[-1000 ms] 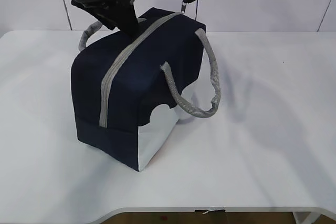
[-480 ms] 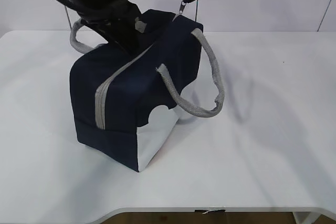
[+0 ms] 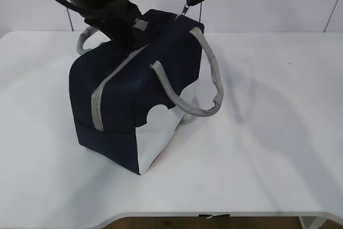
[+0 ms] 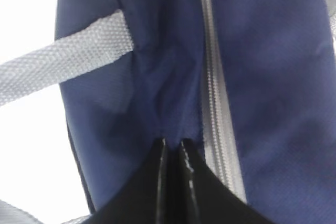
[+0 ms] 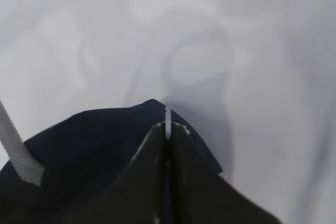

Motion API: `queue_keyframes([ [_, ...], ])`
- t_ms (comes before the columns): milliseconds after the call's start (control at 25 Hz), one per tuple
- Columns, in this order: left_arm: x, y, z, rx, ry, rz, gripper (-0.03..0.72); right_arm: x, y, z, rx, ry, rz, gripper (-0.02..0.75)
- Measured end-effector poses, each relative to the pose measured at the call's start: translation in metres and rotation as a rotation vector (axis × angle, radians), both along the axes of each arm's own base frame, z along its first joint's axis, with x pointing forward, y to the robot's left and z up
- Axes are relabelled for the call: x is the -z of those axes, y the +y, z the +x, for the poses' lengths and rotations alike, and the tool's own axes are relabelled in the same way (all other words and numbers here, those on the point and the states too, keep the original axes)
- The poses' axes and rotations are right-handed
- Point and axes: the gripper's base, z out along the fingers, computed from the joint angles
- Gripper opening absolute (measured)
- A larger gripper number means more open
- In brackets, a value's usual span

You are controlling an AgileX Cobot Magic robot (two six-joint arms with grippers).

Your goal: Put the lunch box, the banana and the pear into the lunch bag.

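The navy lunch bag (image 3: 155, 73) with a white lower panel stands on the table, and its grey zipper (image 3: 102, 95) looks closed along the top. My left gripper (image 3: 130, 37) presses on the bag's top, shut on a fold of navy fabric (image 4: 157, 114) just left of the zipper (image 4: 215, 87). My right gripper (image 3: 188, 1) is above the bag's far end, shut on the thin metal zipper pull (image 5: 168, 115), seen edge-on. The lunch box, the banana and the pear are out of view.
The bag's grey webbing handles hang loose, one on the near right side (image 3: 206, 87) and one at the far left (image 3: 84, 38). The white table (image 3: 278, 132) spreads around the bag, with its front edge near the bottom of the exterior view.
My left gripper has come down onto the bag's top and closed on the fabric. The bag has shifted and twisted slightly to the left. My right gripper has stayed on the zipper pull.
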Motion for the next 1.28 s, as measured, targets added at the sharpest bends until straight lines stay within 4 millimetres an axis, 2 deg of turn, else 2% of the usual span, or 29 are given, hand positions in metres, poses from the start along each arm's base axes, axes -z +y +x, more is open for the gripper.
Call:
queue_keyframes([
  [320,-0.011,0.006,-0.003,0.004,-0.053,0.023,0.0,0.041,0.003,0.019,0.009,0.052,-0.044,0.006],
  [520,-0.015,0.008,-0.003,0.004,-0.077,0.028,-0.001,0.056,0.004,0.024,0.012,0.077,-0.053,0.006],
  [720,-0.016,0.008,-0.003,0.003,-0.084,0.033,-0.001,0.076,-0.006,0.035,0.039,0.115,-0.052,0.006],
  [920,-0.017,0.009,-0.003,0.003,-0.091,0.039,-0.001,0.08,-0.014,0.039,0.06,0.139,-0.026,0.006],
  [1080,-0.017,0.009,-0.004,0.003,-0.093,0.039,-0.001,0.081,-0.01,0.036,0.021,0.182,0.028,0.006],
  [1280,-0.019,0.01,-0.004,0.003,-0.097,0.038,-0.001,0.09,-0.01,0.038,-0.001,0.2,0.013,0.006],
])
